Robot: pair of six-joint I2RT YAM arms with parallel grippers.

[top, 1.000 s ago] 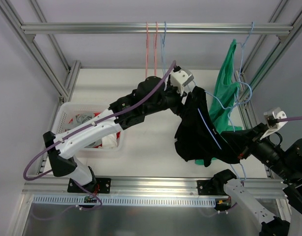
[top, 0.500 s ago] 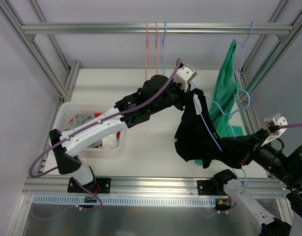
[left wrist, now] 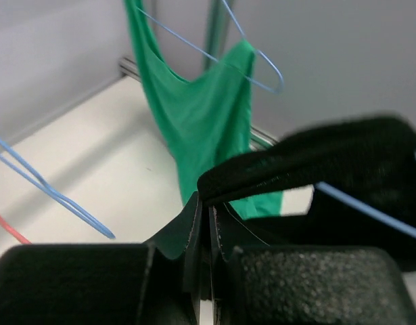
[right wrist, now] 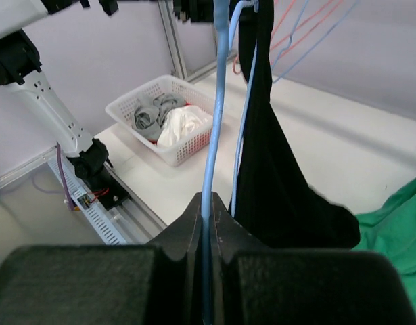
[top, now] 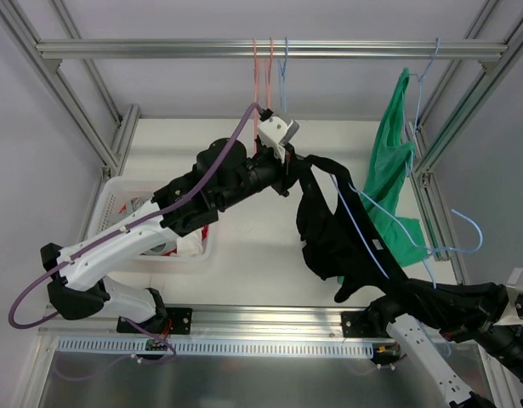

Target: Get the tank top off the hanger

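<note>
The black tank top [top: 327, 228] hangs stretched between my two arms, partly still on a light-blue wire hanger [top: 369, 238]. My left gripper [top: 292, 164] is shut on a black shoulder strap [left wrist: 295, 159]; in the left wrist view its tips [left wrist: 209, 203] pinch the strap's end. My right gripper [top: 397, 280], low at the near right, is shut on the hanger's wire [right wrist: 214, 122], which runs up from between its tips [right wrist: 208, 206]. The black cloth [right wrist: 268, 162] drapes right beside that wire. The hanger's hook [top: 469, 231] hangs free, off the rail.
A green tank top [top: 389, 161] hangs on another blue hanger from the top rail [top: 159, 49] at the right. Red and blue empty hangers [top: 263, 76] hang at the rail's middle. A white basket [top: 116, 204] of clothes stands at the left.
My left gripper closed on the strap and pulled it left. My right arm drew the hanger down toward the near right, stretching the tank top between them.
</note>
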